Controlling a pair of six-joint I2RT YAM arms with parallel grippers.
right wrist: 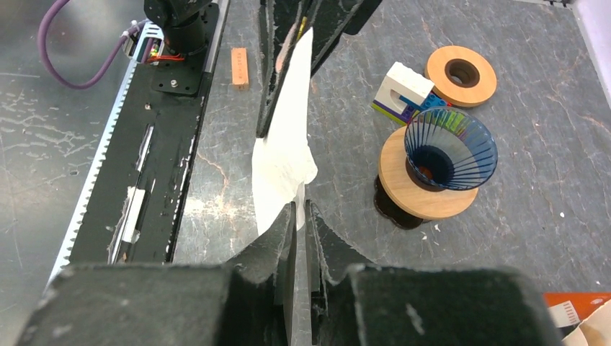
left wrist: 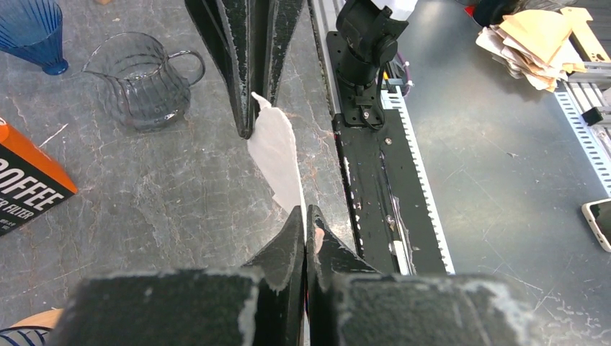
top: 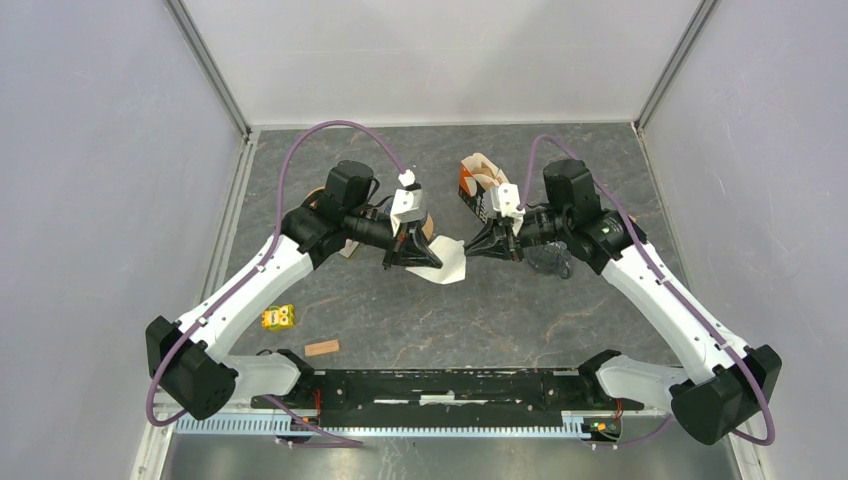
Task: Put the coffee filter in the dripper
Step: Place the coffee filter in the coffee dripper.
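Note:
The white paper coffee filter hangs between my two grippers at mid-table. My left gripper is shut on one edge of the filter. The right gripper faces it from the other side. Its jaws stand a thin gap apart, with the filter's opposite edge reaching in between the tips. The dripper, a blue ribbed cone on a round wooden base, stands on the table to the right of the filter in the right wrist view. From above it is mostly hidden under my left gripper.
An orange coffee filter box stands behind the right gripper. A glass pitcher and another blue cone sit near it. A wooden ring and white-purple block lie beyond the dripper. A small wood block and yellow toy lie front left.

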